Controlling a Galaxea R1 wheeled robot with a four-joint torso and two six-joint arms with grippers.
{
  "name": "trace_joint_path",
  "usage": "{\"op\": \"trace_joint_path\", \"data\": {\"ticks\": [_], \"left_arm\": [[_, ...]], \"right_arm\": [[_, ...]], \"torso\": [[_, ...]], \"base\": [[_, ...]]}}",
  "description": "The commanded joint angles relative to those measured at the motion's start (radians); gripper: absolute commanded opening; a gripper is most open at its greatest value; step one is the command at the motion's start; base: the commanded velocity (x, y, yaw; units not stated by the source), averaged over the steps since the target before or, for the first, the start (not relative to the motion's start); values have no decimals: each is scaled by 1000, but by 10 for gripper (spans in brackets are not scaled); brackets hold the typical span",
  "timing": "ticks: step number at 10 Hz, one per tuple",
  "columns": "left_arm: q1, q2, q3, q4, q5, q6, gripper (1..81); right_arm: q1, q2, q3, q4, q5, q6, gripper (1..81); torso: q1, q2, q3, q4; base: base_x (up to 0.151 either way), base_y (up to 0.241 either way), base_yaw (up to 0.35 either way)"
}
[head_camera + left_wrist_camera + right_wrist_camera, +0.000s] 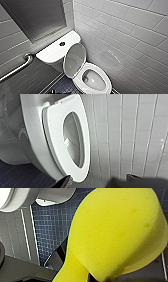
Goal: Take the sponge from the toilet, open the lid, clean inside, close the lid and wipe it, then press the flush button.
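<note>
At the clean-inside step, with the lid [74,60] raised. Clenched, apparently, on the sponge [117,230] with the right gripper [85,274]. Next calls for reaching into the toilet [98,68] ahead.

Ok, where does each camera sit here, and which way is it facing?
Head: high up, facing forward and down at the toilet, its raised lid and flush button.
Left wrist: on the left arm, facing the seat ring side-on; dark robot parts at the edge.
Right wrist: on the right arm, close on the sponge, blue floor behind.
Shared: all three show the toilet.
</note>
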Motion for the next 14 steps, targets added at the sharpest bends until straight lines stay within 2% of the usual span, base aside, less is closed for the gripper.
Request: {"op": "trace_joint_path", "data": {"ticks": [1,2,5,8,11,14], "left_arm": [[79,-24,-36,743,60,-279,811],[133,-17,-84,832,61,-345,811],[256,26,-239,776,60,-355,811],[319,45,-265,765,67,-355,811],[426,135,-394,756,66,-350,811],[458,201,-538,716,48,-352,811]], "right_arm": [[-13,-38,-14,-87,-46,-1,10],[-14,-37,-26,-106,-46,-1,10],[-22,-26,-40,-113,-43,-1,10],[-29,1,-78,-120,-44,4,10],[-32,26,-110,-121,-51,12,10],[-32,34,-112,-136,-51,12,10]], "torso": [[0,0,0,0],[0,0,0,0],[0,0,0,0],[0,0,1,0],[0,0,2,0],[0,-1,2,0]], "base": [[0,0,0],[0,0,0],[0,0,0],[0,0,0],[0,0,0],[0,0,0]]}}
